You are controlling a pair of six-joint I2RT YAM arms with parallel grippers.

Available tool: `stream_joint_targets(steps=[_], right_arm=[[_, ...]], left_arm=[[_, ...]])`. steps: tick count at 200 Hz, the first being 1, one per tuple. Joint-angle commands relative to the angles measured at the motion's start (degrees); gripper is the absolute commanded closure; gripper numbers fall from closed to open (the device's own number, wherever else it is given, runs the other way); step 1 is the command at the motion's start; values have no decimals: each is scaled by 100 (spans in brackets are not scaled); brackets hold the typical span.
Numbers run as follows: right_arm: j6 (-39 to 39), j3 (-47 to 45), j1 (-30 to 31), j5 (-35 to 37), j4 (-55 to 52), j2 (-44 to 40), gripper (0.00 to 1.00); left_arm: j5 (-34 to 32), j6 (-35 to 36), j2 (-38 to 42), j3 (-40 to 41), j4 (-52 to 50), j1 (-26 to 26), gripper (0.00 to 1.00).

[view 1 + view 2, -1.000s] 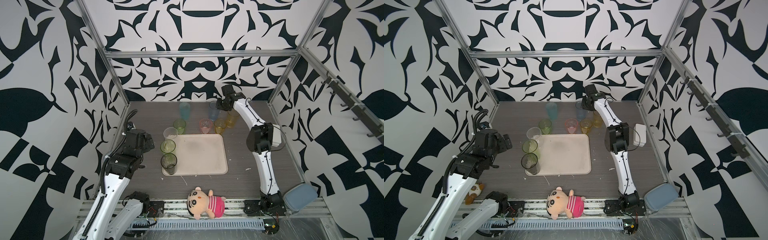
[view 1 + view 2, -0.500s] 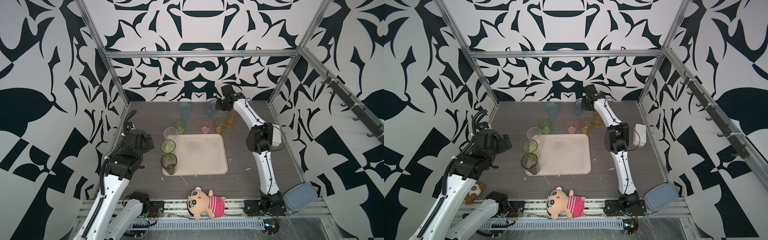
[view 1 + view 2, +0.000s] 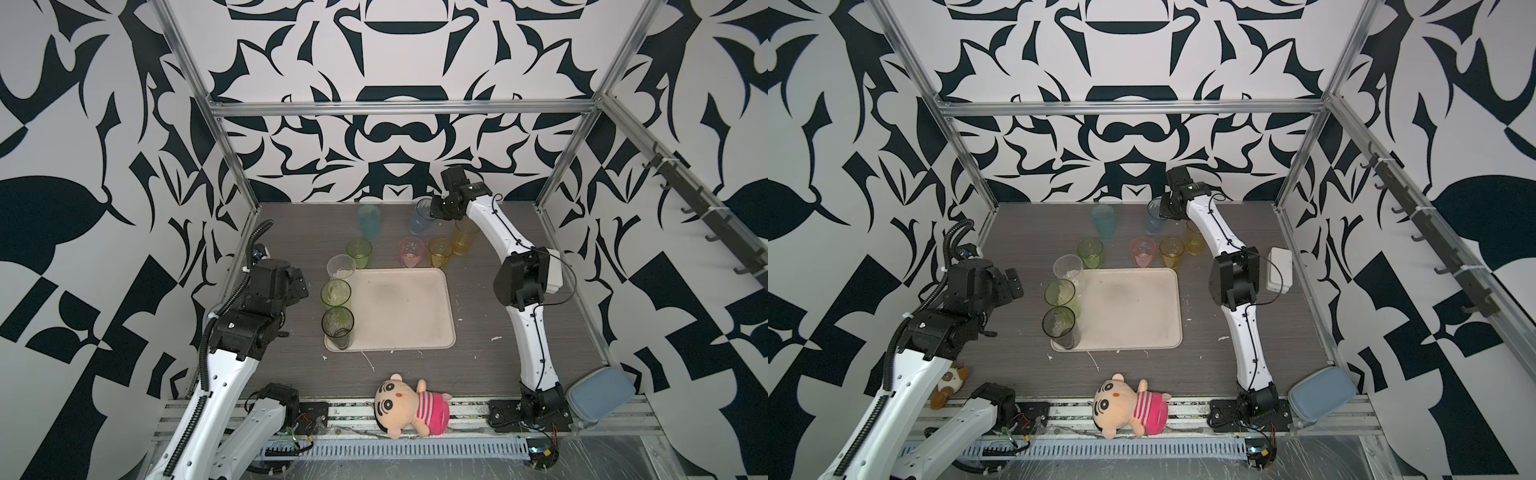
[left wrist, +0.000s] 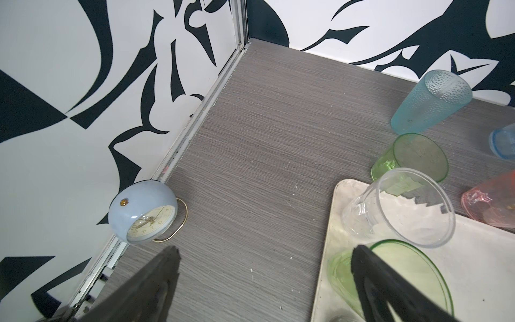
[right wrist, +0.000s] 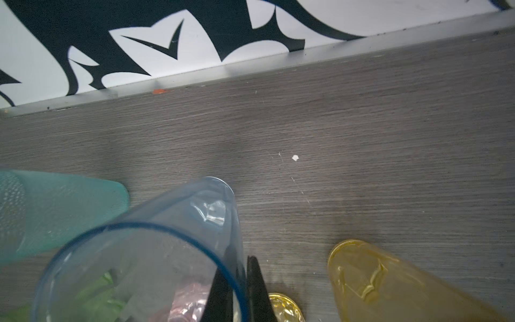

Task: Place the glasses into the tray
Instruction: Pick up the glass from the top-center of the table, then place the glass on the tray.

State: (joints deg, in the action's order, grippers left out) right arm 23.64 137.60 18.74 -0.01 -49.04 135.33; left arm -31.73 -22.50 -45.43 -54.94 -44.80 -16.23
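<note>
The beige tray (image 3: 399, 307) lies mid-table. Along its left side stand a clear glass (image 3: 340, 268), a green glass (image 3: 336, 293) and a smoke-grey glass (image 3: 337, 326). Behind the tray, on the table, are a teal glass (image 3: 369, 220), a short green glass (image 3: 359, 251), a pink glass (image 3: 411, 251) and two yellow glasses (image 3: 440, 251) (image 3: 464, 239). My right gripper (image 5: 239, 278) is shut on the rim of the blue glass (image 5: 145, 251) at the back, one finger inside and one outside. My left gripper (image 4: 266, 251) hangs open and holds nothing, left of the tray.
A plush doll (image 3: 411, 405) lies at the front edge, and a blue-grey pouch (image 3: 600, 395) sits at the front right. A small blue clock (image 4: 143, 213) stands by the left wall. A white box (image 3: 1279, 270) sits right of the right arm.
My right gripper has closed onto the blue glass's rim, and the glass has tipped slightly. The left arm has hardly moved.
</note>
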Motion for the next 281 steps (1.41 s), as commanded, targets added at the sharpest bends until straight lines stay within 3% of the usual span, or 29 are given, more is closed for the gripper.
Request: stream_joint_targets(steps=[1, 124, 281], right_arm=[[-206, 76, 133, 122, -32, -723, 100], [-613, -193, 919, 414, -1009, -2037, 100], [-477, -1272, 1979, 775, -1541, -2416, 100]], left_arm=[[31, -9, 77, 60, 32, 19, 0], [58, -16, 125, 71, 59, 19, 0], [89, -44, 190, 88, 62, 18, 0]])
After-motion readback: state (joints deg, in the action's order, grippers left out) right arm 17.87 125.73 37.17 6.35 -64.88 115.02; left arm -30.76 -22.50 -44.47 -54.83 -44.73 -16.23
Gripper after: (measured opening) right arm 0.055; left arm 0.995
